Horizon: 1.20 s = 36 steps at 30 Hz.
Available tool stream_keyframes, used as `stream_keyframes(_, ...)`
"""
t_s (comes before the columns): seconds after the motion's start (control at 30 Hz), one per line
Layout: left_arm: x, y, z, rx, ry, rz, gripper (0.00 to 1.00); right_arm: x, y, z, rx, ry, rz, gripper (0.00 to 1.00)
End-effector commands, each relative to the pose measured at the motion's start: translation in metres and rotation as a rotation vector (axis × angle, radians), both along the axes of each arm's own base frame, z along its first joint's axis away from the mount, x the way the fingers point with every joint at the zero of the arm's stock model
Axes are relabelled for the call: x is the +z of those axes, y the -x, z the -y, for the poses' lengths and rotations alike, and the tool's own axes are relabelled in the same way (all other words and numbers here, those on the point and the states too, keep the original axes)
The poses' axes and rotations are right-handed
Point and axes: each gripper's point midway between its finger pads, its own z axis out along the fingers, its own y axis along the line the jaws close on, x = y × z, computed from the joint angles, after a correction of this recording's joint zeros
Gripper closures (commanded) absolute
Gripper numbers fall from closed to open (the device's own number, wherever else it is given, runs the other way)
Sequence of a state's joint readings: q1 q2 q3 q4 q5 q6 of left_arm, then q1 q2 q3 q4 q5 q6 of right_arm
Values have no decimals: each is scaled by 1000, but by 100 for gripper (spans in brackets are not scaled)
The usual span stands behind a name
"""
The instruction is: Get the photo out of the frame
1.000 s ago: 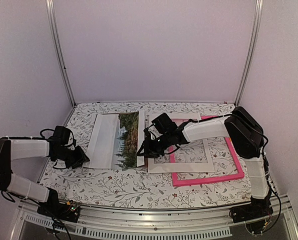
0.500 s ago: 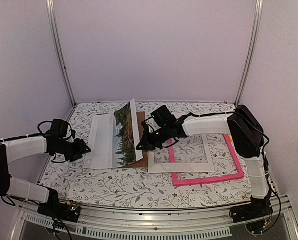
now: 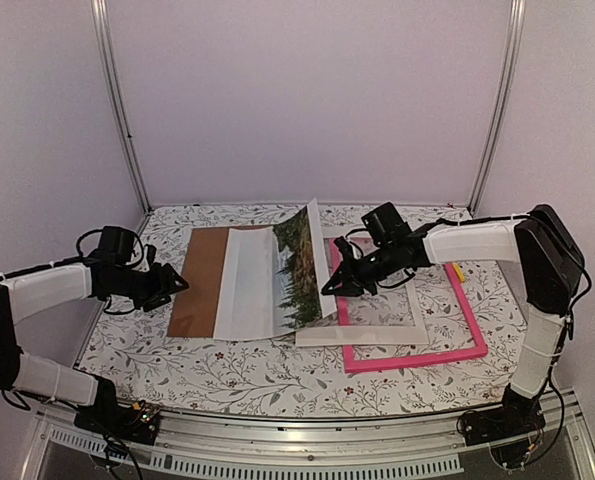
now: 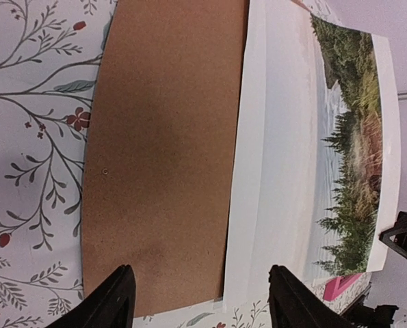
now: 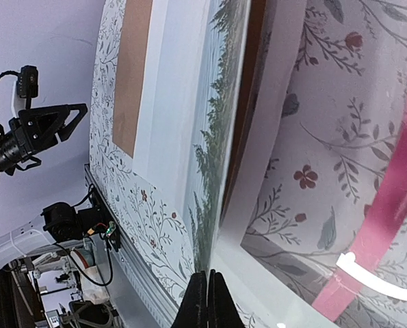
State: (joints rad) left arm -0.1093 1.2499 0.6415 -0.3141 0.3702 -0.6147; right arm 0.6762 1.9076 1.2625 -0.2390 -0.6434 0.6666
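My flat table (image 3: 257,375), covered in a flower-and-twig print, carries everything. The thin bright pink rectangular picture frame (image 3: 417,358) lies flat toward the right edge, nearer the front-right corner, and a white rectangular cardboard mat (image 3: 377,335) rests across its left half.

The big thin paper photo (image 3: 262,285), a white border around dark green trees and pale sky, is outside the frame, about mid-table, between the left edge and the frame. Its left part lies on the plain brown rectangular backing board (image 3: 199,280), and its right edge is tilted up off the surface.

My right gripper (image 3: 335,283) is closed, pinching that raised right edge of the photo just beside the frame's left rail. My left gripper (image 3: 172,285) hangs near the board's left edge, close to the table's left edge, its fingers (image 4: 117,301) spread wide and holding nothing.
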Motion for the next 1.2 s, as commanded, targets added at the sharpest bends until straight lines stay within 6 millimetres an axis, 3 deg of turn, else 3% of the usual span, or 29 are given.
stream_keyframes(0.0,14,-11,9,-40,40,41,31,6,16,35,14,-27,-30,100)
stream_keyframes(0.2,15,-10,18,-70,54,39,31,1,23,104,-57,5,-61,100)
stream_keyframes(0.43,13,-10,25,-85,60,26,32,-4,29,160,-129,90,-44,100)
stream_keyframes(0.77,15,-10,32,-102,60,27,32,-20,30,187,-101,249,-5,100)
stream_keyframes(1.17,9,-9,33,-105,49,11,31,-24,25,207,-151,324,2,100)
